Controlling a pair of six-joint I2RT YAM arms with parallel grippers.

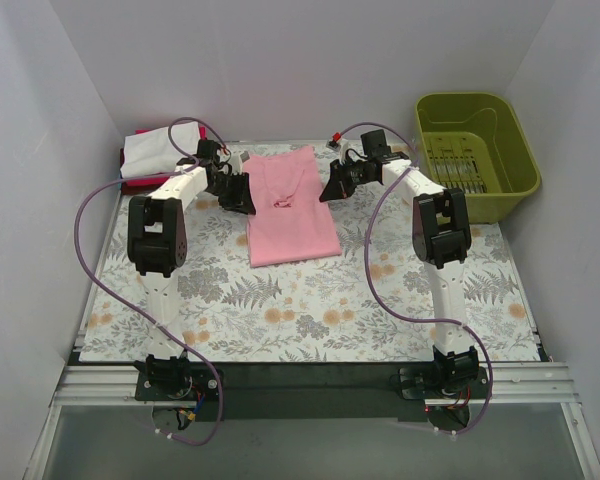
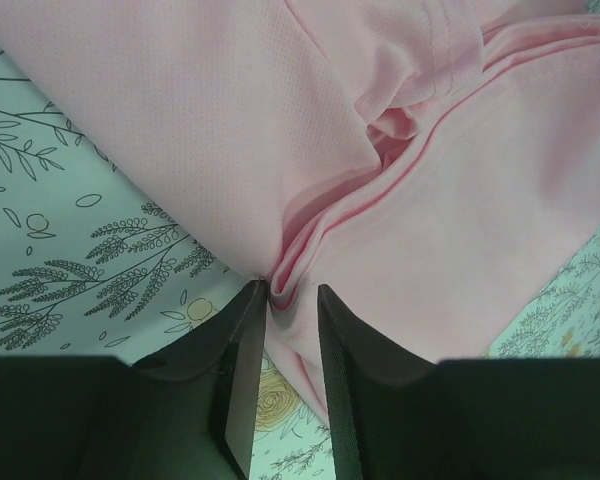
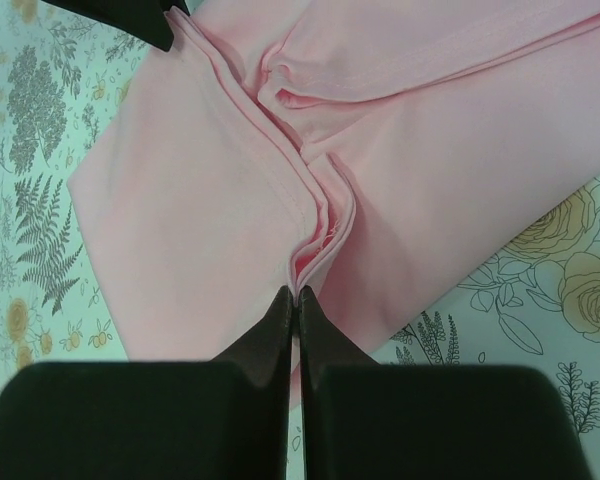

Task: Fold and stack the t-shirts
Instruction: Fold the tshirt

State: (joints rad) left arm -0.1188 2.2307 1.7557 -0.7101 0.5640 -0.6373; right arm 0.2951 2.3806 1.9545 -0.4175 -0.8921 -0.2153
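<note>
On the floral cloth (image 1: pixel 280 300) covering the desk lies the pink t-shirt (image 1: pixel 290 215), already partly folded with a small pucker at its middle. At the shirt's right edge the right pincer (image 3: pixel 298 295) is closed on a pinched pleat of pink cloth. At its left edge the left pincer (image 2: pixel 290 295) stands narrowly parted, a matching pleat at its tips, not visibly clamped. Both sit level across the shirt, probably so the 2 arms can lift 1 crease line together and fold it over. Left of the shirt, beyond its far corner, a white t-shirt (image 1: pixel 150 150) rests on a red t-shirt (image 1: pixel 135 185), close behind the left pincer. Right of the shirt, well apart, stands a green basket (image 1: pixel 470 205).
</note>
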